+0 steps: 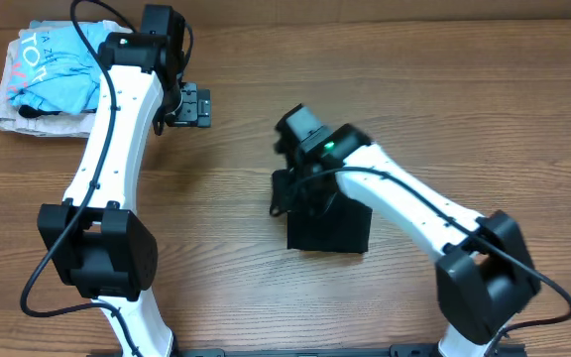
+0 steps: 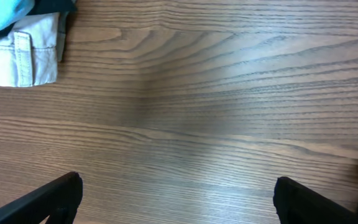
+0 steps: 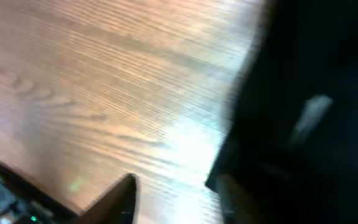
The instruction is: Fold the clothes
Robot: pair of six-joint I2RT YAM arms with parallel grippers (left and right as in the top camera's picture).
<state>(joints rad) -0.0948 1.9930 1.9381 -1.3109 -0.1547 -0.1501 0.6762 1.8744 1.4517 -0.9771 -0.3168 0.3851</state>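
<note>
black clothes [image 1: 335,233] lie beneath right tool [image 3: 178,198], grip unclear; left tool [image 2: 178,199] spread

The picture is coming through heavily blurred. The black garment [image 3: 316,74] is filling the right side, with a pale smudge [image 3: 309,118] showing on it. The wooden table [image 3: 104,81] is stretching left of the garment. The right gripper [image 3: 176,196] is hanging by the garment's lower left edge, its fingers standing apart.
</note>
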